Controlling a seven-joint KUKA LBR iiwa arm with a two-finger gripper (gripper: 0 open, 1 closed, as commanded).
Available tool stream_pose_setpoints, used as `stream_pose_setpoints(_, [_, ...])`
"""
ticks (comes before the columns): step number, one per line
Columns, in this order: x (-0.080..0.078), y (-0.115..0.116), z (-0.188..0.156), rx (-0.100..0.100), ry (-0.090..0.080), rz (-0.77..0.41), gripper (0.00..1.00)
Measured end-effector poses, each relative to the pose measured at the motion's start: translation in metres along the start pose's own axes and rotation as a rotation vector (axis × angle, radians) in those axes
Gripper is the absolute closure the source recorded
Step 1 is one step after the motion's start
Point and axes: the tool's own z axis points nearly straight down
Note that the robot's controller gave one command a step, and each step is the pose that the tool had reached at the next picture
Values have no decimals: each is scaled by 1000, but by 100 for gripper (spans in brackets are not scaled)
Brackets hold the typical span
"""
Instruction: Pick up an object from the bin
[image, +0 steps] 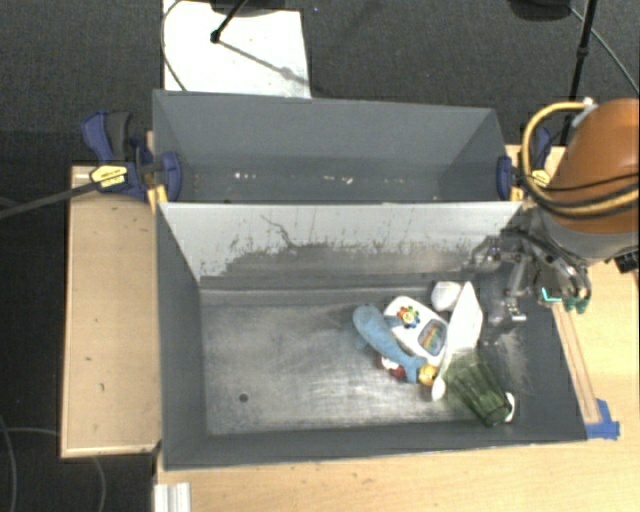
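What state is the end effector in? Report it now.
End effector: cannot be told whether open or closed; it hangs beside the white piece at the right of the bin.

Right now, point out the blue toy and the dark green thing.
blue toy (373, 328): camera view, its rounded left end.
dark green thing (478, 390): camera view, its middle.

Heap (420, 337) in bin (280, 365), right side

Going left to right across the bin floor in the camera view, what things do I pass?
Blue soft toy → white toy with coloured patches → dark green thing near the bin's right wall. The long white piece overlaps the others, so I leave it out.
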Motion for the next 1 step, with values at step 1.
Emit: stream_pose_setpoints(1, [-2,0,-4,1,-8,-5,100])
